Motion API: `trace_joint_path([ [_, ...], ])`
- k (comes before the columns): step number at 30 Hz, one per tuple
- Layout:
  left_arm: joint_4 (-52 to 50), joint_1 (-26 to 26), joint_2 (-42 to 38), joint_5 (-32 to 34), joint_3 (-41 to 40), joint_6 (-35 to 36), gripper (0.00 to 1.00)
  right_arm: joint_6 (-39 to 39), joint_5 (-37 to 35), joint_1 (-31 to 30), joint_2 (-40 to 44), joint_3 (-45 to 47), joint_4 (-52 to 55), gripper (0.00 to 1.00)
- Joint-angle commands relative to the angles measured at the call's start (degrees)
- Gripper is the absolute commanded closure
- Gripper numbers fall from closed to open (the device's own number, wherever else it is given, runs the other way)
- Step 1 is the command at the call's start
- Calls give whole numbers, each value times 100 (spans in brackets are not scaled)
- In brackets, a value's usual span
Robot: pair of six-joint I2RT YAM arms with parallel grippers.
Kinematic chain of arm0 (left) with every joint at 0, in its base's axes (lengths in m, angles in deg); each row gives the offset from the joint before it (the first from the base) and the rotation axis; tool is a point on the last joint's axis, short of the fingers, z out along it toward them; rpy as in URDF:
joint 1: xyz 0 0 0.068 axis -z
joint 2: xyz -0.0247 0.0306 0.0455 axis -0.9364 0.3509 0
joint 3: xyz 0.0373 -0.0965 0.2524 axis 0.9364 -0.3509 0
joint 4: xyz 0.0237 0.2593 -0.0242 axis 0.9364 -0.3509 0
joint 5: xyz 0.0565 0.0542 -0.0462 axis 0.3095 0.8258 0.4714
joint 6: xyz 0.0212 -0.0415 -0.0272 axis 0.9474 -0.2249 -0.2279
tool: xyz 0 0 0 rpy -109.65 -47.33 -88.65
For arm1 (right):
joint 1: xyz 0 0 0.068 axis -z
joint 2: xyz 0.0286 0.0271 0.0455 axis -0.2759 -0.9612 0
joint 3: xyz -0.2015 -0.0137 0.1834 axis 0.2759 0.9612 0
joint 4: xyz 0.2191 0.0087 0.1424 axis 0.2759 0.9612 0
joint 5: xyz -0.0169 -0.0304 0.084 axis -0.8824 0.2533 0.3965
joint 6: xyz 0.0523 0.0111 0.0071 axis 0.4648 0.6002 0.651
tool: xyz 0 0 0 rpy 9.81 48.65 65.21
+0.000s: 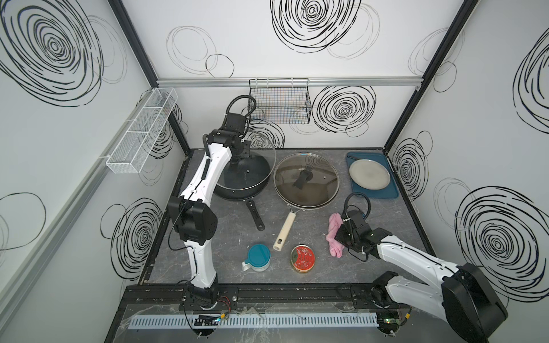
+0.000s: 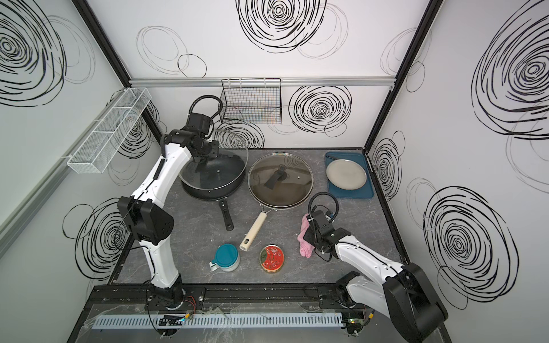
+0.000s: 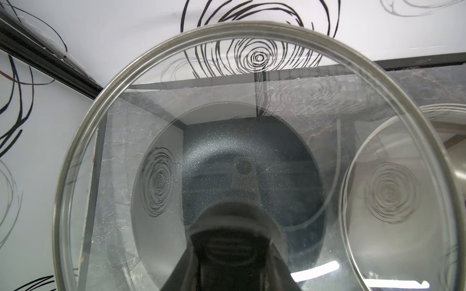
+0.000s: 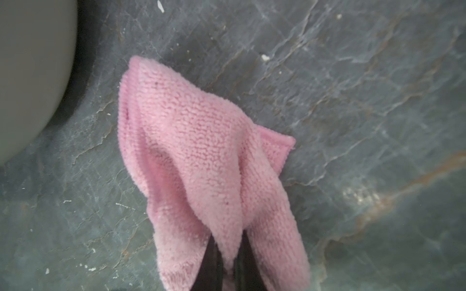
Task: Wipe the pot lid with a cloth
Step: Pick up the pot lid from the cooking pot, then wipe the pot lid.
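A clear glass pot lid (image 1: 263, 148) (image 2: 231, 148) hangs tilted over the black pan, and my left gripper (image 1: 238, 161) is shut on its dark handle. In the left wrist view the lid (image 3: 227, 100) fills the frame, with the left gripper (image 3: 233, 264) dark at its base. The pink cloth (image 1: 334, 227) (image 2: 305, 231) lies crumpled on the table at the right. My right gripper (image 4: 229, 262) is shut on a raised fold of the cloth (image 4: 196, 141). In both top views the right wrist covers the cloth's right side.
A second glass lid (image 1: 306, 181) rests at the table's centre over a cream-handled utensil (image 1: 284, 230). The black pan (image 1: 246, 181) is below the held lid. Teal-lidded cup (image 1: 259, 257) and red tin (image 1: 303, 258) stand in front. Blue tray (image 1: 374, 194) with a plate sits back right.
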Motion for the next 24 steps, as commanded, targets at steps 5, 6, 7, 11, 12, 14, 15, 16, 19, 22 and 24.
trace_joint_path([
  [5, 637, 152, -807, -203, 115, -183, 100, -489, 14, 279, 1125, -300, 120, 100],
  [6, 657, 177, -850, -227, 80, -202, 100, -567, 60, 339, 1308, -347, 96, 100],
  [7, 674, 219, -892, -238, 39, -206, 100, -655, 133, 414, 1450, -403, 106, 100],
  [11, 758, 361, -1080, -269, -96, -240, 100, -1066, 415, 591, 1687, -901, 299, 100],
  [12, 756, 397, -1120, -260, -122, -240, 100, -1188, 497, 591, 1685, -1078, 333, 100],
  [14, 768, 485, -1210, -196, -206, -240, 100, -1387, 670, 590, 1617, -1432, 341, 100],
  [15, 806, 541, -1278, -173, -294, -240, 100, -1457, 753, 585, 1567, -1626, 331, 100],
  [16, 850, 588, -1354, -155, -397, -244, 100, -1530, 887, 586, 1475, -1807, 288, 100],
  [19, 960, 705, -1558, -164, -714, -284, 100, -1714, 1342, 535, 1103, -2338, 112, 100],
  [22, 1118, 796, -1793, -176, -1038, -369, 100, -2029, 1565, 311, 664, -2809, -63, 100],
  [24, 1317, 815, -1976, -315, -1287, -459, 100, -2221, 1707, 179, 440, -2971, -292, 100],
])
